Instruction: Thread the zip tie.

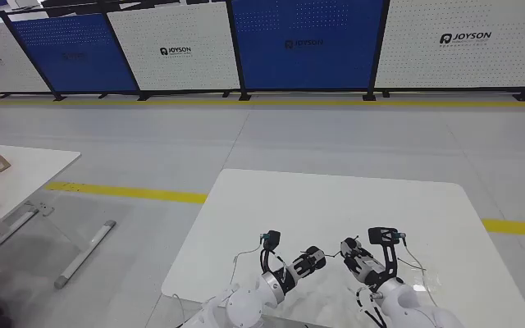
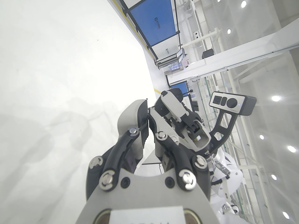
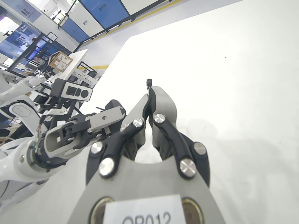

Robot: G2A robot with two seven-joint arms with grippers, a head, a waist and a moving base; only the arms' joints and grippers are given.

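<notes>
Fingers (image 3: 163, 103) of your right gripper (image 3: 149, 95) are pressed together, pinching the zip tie (image 3: 149, 83) — its small black head pokes out just past the fingertips, above the white table (image 3: 222, 47). Your left gripper (image 2: 147, 108) is also closed tight, pad against pad. A thin dark tip shows at the seam of its fingertips and looks like the tie's tail, though it is too small to be sure. From above, the two grippers sit just beside each other near the table's front edge, tips angled toward one another; whether they touch is hard to tell. Beyond the table lie grey floor (image 1: 246, 139), a yellow line (image 1: 123, 192), and blue and white panels (image 1: 308, 41).

You appear to be at the alignment step: both ends held, tail not yet in the head. The next move calls for fine work — bring the left tip up to the head's slot, match the tail's angle to the opening, and push straight through. The head is tiny and the strap flexible, so a small misalignment could make the tail slide past or buckle.
</notes>
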